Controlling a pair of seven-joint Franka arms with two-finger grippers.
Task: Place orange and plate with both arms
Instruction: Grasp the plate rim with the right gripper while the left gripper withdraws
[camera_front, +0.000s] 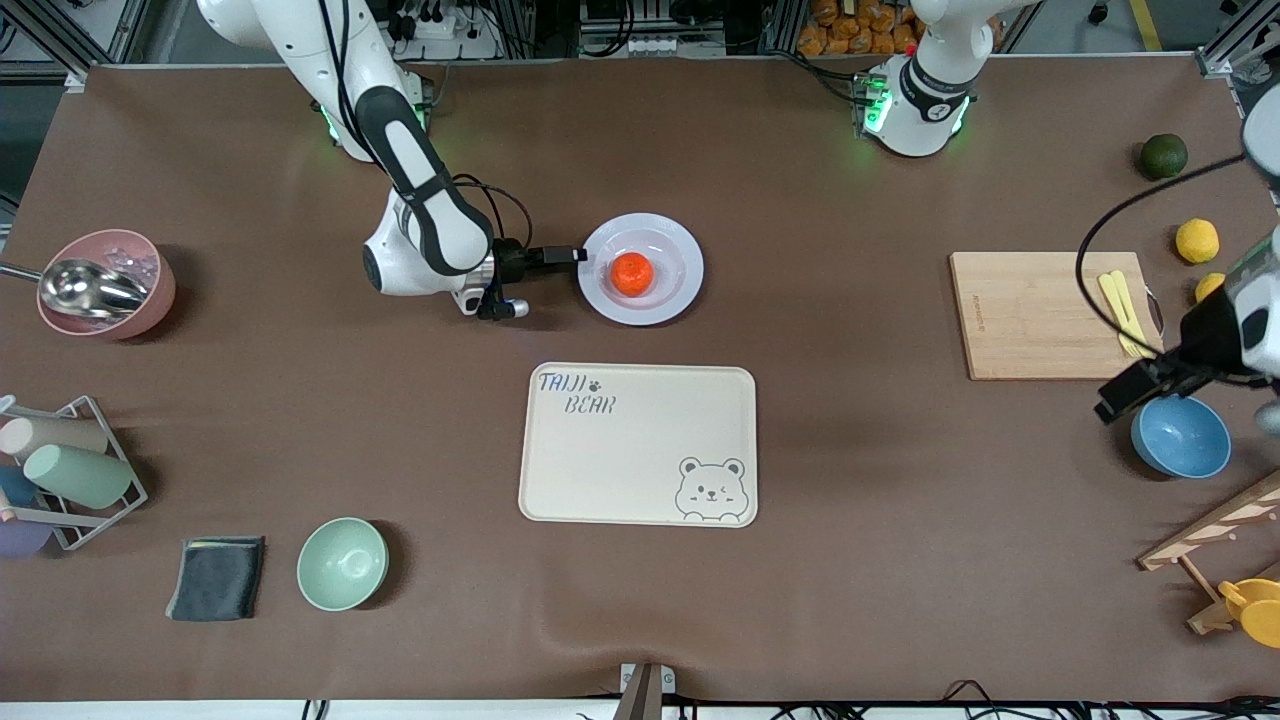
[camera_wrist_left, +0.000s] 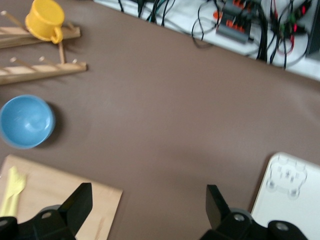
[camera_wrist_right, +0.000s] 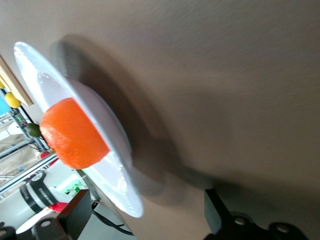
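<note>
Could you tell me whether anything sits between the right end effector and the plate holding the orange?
Nothing visible does. The right end effector is open at the rim of the round pale lavender-white plate, where the small red-orange fruit rests. Bare brown mat separates the plate from the cream bear-printed tray.

Bright orange (camera_front: 632, 273) sits centered in pale round plate (camera_front: 672, 238).

Oranges: 1 (camera_front: 632, 273) | plates: 1 (camera_front: 680, 248) | trays: 1 (camera_front: 640, 400) | bowls: 3 — pink (camera_front: 150, 300), mint green (camera_front: 342, 564), blue (camera_front: 1183, 438) | lemons: 2 (camera_front: 1196, 240) | dark green fruit: 1 (camera_front: 1164, 156) | cutting boards: 1 (camera_front: 1030, 315) | folded cloths: 1 (camera_front: 216, 577)
</note>
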